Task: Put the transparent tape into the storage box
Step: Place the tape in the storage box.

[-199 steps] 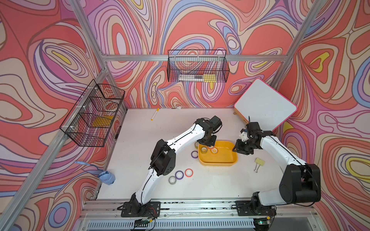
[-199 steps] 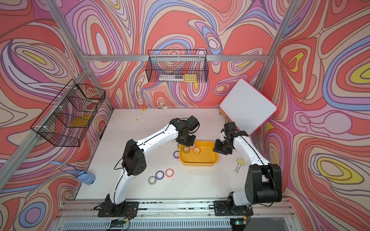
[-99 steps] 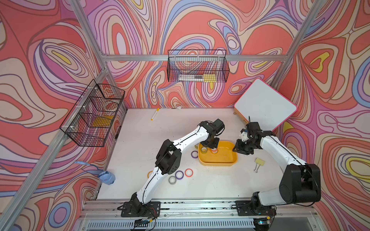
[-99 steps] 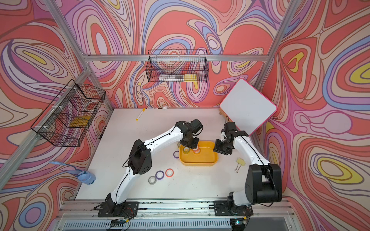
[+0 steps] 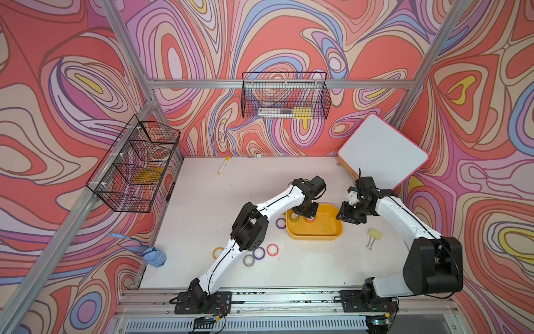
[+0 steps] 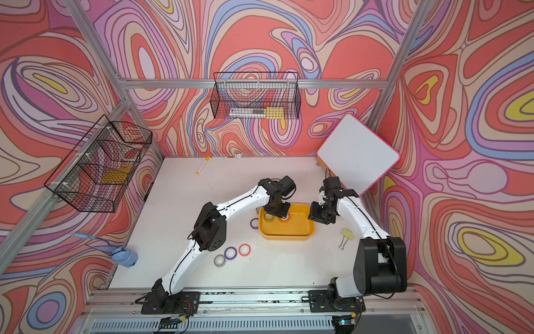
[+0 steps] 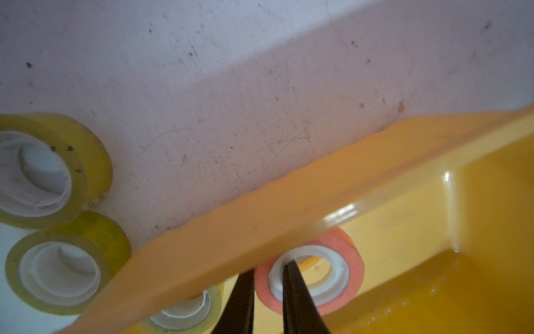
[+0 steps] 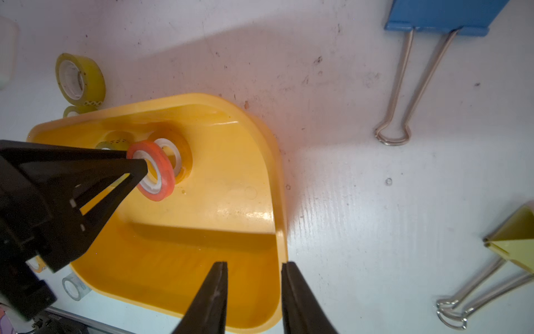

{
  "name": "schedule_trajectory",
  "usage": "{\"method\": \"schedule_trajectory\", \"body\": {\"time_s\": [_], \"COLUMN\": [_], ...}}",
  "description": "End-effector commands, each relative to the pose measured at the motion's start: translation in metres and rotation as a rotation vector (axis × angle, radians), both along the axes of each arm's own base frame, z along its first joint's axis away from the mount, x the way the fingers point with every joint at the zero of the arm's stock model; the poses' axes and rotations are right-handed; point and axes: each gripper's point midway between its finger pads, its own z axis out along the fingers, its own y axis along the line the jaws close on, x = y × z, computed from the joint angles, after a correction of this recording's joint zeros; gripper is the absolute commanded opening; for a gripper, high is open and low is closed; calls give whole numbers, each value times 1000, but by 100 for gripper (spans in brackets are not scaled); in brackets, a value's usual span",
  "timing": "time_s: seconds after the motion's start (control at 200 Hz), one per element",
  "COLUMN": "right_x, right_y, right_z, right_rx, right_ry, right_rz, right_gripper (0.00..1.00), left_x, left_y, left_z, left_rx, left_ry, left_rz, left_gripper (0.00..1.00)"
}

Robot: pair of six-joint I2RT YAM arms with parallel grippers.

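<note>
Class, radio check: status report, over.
Left gripper shut on red tape roll, over storage box. Right gripper astride box wall, grip unclear. Transparent tape roll inside.

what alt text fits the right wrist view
The left gripper holds a red tape roll inside the yellow storage box, beside a transparent roll. The right gripper straddles the box rim; binder clips lie on the table.

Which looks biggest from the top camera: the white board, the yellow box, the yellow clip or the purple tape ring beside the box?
In a top view:
1. white board
2. storage box
3. yellow clip and purple tape ring: these look about alike, so I won't rank them.
</note>
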Motion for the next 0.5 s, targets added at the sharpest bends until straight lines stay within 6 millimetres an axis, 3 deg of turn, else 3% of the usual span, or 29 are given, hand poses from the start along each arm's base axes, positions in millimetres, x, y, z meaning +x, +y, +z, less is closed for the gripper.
{"method": "schedule_trajectory", "body": {"time_s": [0.0, 0.496], "right_x": [0, 1], "right_y": [-2, -3], "right_z": [3, 2], "right_rx": [-14, -12], "right_ry": [-3, 0], "right_rz": [-5, -7], "right_gripper": [33, 33], "left_x": [-4, -1], "left_y": [-1, -1], "left_z": [-2, -11], "left_rx": [21, 34], "left_ry": [-5, -4], "left_rz": [-29, -38], "left_gripper": [7, 7]}}
